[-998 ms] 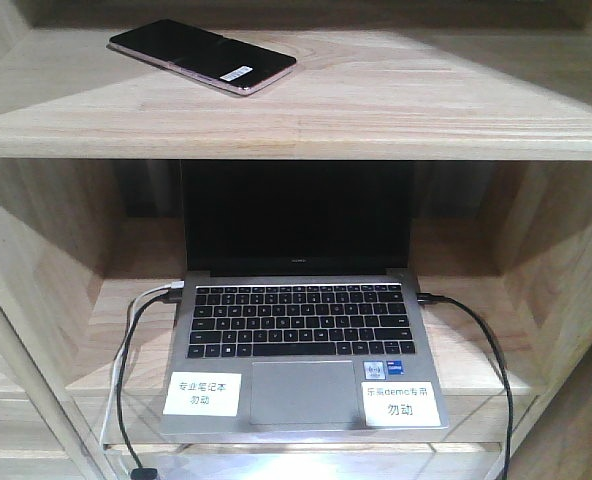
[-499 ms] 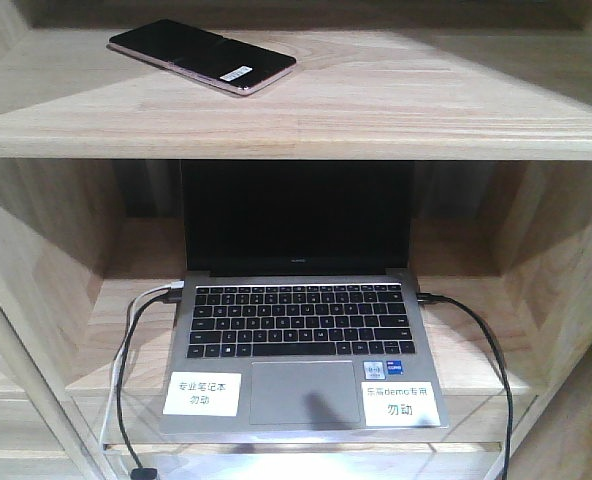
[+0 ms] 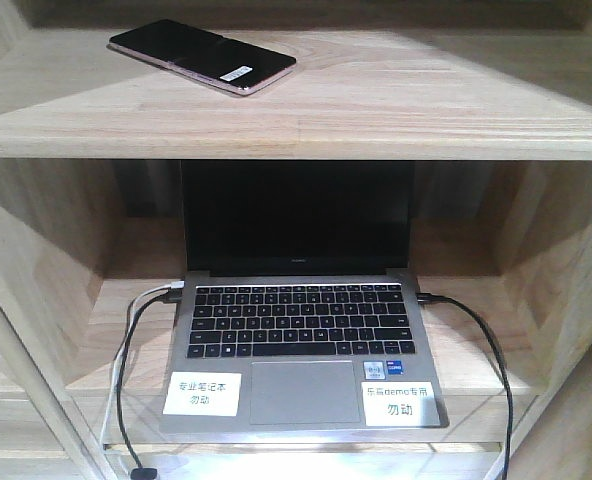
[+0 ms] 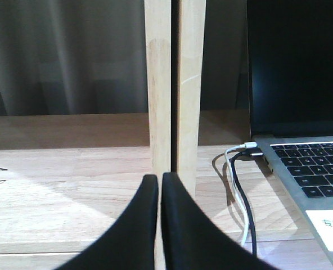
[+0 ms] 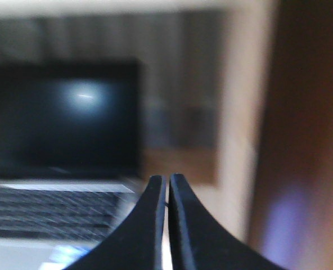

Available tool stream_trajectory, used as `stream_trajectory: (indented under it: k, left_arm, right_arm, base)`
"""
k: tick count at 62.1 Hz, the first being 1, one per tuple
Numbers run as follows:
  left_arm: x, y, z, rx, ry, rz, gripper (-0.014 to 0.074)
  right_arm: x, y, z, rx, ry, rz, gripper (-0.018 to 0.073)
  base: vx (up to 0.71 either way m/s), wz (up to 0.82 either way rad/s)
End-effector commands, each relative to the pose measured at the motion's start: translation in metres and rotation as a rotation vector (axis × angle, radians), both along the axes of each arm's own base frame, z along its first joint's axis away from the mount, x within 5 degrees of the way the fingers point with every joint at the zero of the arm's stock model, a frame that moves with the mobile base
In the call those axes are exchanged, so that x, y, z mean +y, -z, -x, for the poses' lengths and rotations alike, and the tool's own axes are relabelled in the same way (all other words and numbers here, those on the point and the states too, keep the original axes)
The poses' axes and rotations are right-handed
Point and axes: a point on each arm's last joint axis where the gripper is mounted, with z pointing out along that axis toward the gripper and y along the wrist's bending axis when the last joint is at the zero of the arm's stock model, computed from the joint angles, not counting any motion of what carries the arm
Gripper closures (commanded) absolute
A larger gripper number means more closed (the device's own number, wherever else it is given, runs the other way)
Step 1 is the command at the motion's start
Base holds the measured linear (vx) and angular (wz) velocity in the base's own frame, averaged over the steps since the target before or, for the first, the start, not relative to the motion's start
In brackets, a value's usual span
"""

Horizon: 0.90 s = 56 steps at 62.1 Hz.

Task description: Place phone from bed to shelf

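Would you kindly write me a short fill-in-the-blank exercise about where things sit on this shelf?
1. The phone lies on the ____ board of the shelf.
2. The compartment below holds an open ____.
3. The sticker on the phone is ____.
4. The jaws of both grippers, left and right, are ____.

Missing words: upper; laptop; white; shut

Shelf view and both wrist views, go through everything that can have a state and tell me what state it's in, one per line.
phone: lying flat on the upper plank of the shelf, screen dark, nothing gripping it
laptop: lid open, screen dark, in the compartment below
cables: plugged into both sides of the laptop
left gripper: fingers shut, empty
right gripper: fingers shut, empty
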Motion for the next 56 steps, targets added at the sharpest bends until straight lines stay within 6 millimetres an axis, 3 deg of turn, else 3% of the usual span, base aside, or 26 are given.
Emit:
stream_trajectory:
  k: [1,25,56]
  left_arm:
    - [0.001,-0.006,-0.001,-0.076,-0.006,0.014,0.0596]
    - [0.001,-0.006,-0.001,-0.076,-0.006,0.014,0.0596]
    - [0.001,-0.006,-0.001,-0.076,-0.006,0.014,0.0596]
  right_arm:
    - [-0.003,0.004,0.001,-0.081,0.05,0.014,0.0564]
    - [-0.007,0.064,-0.007,-0.139,0.108,0.013,0.0564]
    - [-0.007,0.061,-0.007,-0.165,0.106,0.055,0.0564]
  base:
    - [0.0,0.0]
    - [0.0,0.0]
    - [0.0,0.0]
